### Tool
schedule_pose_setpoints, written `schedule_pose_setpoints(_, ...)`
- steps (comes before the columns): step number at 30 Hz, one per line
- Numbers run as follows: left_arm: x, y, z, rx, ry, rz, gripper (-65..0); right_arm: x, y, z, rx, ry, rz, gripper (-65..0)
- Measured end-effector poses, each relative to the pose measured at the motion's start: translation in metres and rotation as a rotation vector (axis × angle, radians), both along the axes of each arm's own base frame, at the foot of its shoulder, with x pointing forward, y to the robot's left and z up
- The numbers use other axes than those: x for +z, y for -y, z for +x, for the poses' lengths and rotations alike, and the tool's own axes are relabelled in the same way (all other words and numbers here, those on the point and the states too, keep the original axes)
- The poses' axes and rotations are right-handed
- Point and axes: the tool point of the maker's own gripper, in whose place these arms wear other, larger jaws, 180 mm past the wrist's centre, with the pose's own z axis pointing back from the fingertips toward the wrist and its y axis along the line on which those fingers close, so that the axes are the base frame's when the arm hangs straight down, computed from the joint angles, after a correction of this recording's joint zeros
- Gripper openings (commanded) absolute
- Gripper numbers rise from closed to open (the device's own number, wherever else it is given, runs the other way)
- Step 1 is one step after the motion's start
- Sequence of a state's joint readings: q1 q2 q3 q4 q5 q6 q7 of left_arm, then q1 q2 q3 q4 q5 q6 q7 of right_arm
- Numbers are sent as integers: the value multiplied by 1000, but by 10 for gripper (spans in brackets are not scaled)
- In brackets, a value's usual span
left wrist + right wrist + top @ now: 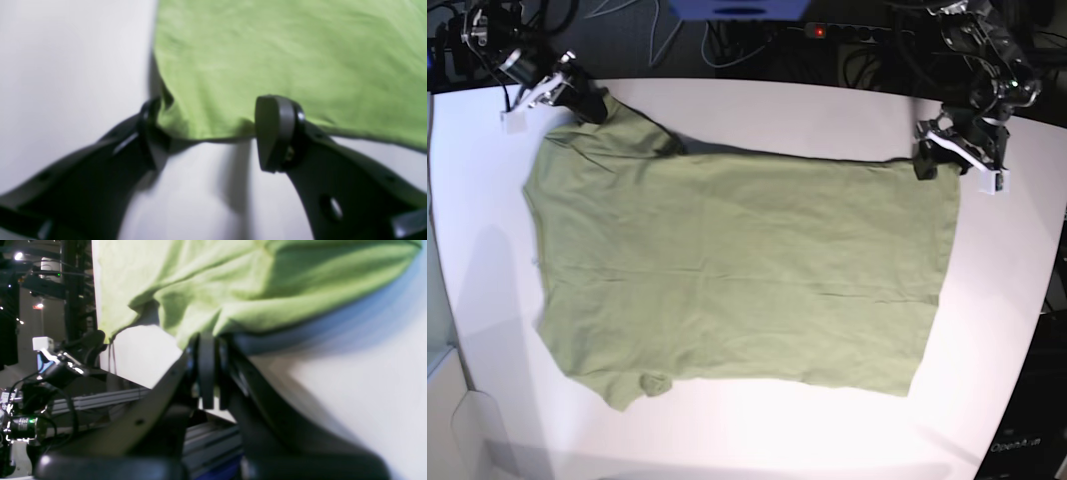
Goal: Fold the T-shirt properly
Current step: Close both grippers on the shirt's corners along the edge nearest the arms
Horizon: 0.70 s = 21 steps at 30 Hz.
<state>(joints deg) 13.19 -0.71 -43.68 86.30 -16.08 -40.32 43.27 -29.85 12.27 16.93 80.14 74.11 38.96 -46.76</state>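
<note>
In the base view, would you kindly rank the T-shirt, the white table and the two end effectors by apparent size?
1. Table.
2. T-shirt.
3. Left end effector and right end effector: both look small and alike, so I leave them unranked.

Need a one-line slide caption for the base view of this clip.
T-shirt spread flat on the white table; right tool shut on one far corner, left tool open at the other.

White table, green T-shirt spread flat across it, wrinkled, one far corner lifted
</note>
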Motion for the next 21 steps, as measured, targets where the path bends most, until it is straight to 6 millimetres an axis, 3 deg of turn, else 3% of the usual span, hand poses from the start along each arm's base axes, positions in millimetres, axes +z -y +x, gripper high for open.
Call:
schedule_pose_setpoints(6,-3,-1,-7,0,-16,-6,-464,0,0,0,0,0,1,-649)
schedule_pose_setpoints(8,-3,0,-8,-1,-20,-6,-499,0,-1,0,0,0,1,-649)
schedule_pose_setpoints(21,-4,0,-8,-2,-23,-6,-505,-3,0,-2,13,-11,-17,-649)
